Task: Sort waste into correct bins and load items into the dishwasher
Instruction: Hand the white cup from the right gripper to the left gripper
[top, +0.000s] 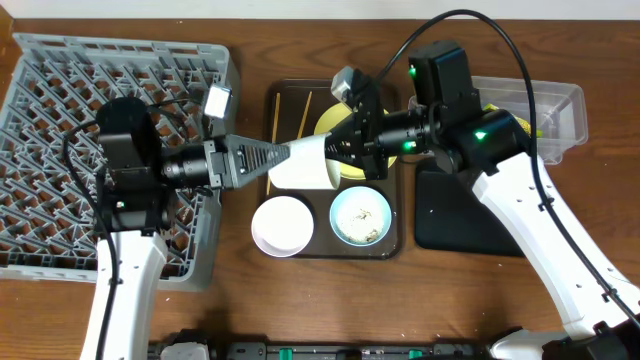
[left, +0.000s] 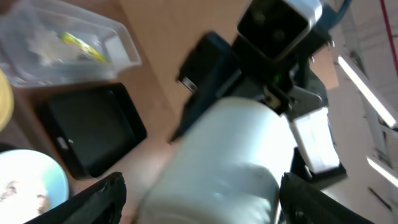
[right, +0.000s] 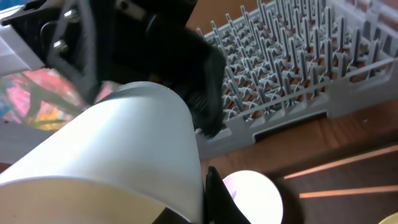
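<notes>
Evidently we are in the middle of a handover. Our right claw (top: 342, 150) is pinched shut on what looks like the rim of the cup (top: 305, 166). It holds the cup on its side in the air above the brown tray (top: 318, 250). Our left claw (top: 283, 157) comes in from the other end, its fingers (left: 106, 199) spread wide on either side of the cup's body. In the left wrist view we see a gap between at least one finger and the cup, so we judge this claw has hold of nothing yet.

The rack (top: 60, 70) lies far to the left in the overhead view, beside the right arm and well away from the left one. Gripping the rim leaves the body free for the left claw to close on.

Below, the white bowl (top: 281, 225), the blue bowl (top: 361, 216) with scraps in it, the yellow plate (top: 328, 124) and the chopsticks (top: 272, 115) sit on the tray. They have not yet been loaded.
</notes>
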